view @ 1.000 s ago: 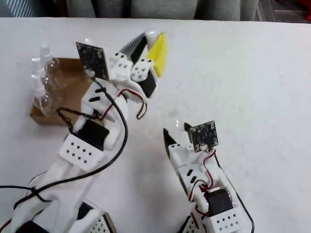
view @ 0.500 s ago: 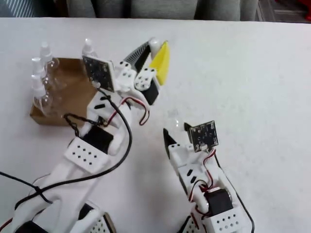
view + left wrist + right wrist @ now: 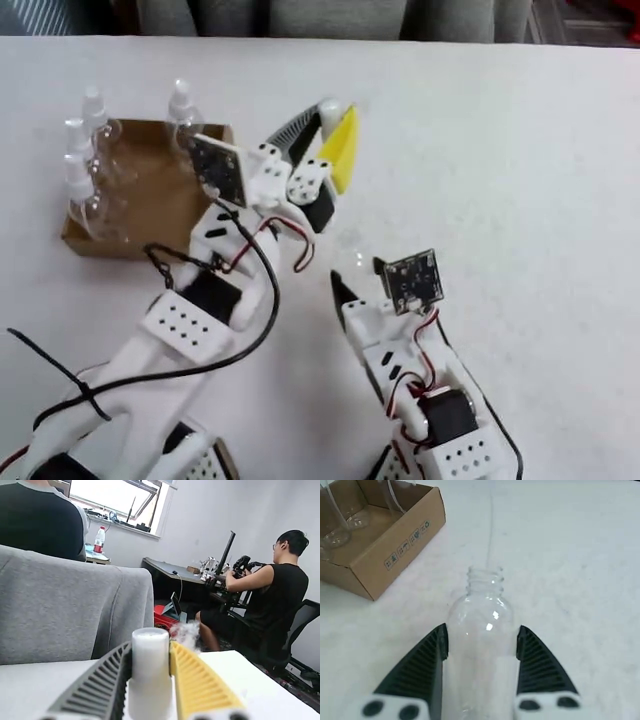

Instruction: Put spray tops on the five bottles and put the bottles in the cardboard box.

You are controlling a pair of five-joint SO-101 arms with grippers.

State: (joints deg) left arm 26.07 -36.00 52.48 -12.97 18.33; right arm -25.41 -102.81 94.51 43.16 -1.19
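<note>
Bottles (image 3: 85, 150) with spray tops on stand in the box (image 3: 140, 215) at the left of the desk (image 3: 520, 150) in the high view. I count four, one at the far rim. Beside the box, the left arm (image 3: 215, 260) has its jaws pinching a loose spray top (image 3: 325, 108) above the desk. The right arm (image 3: 400, 340) has its jaws around a clear bottle (image 3: 352, 243), near that top but apart from it.

Left wrist view: the white spray top (image 3: 149, 670) is clamped upright between the grey and yellow jaws.

Right wrist view: the black jaws grip the bottle (image 3: 481, 625), which is upright on the desk with its neck bare. The box (image 3: 390, 545) is close by.

By my reading, four bottles are finished. The fifth needs its spray top fitted, then boxing.
</note>
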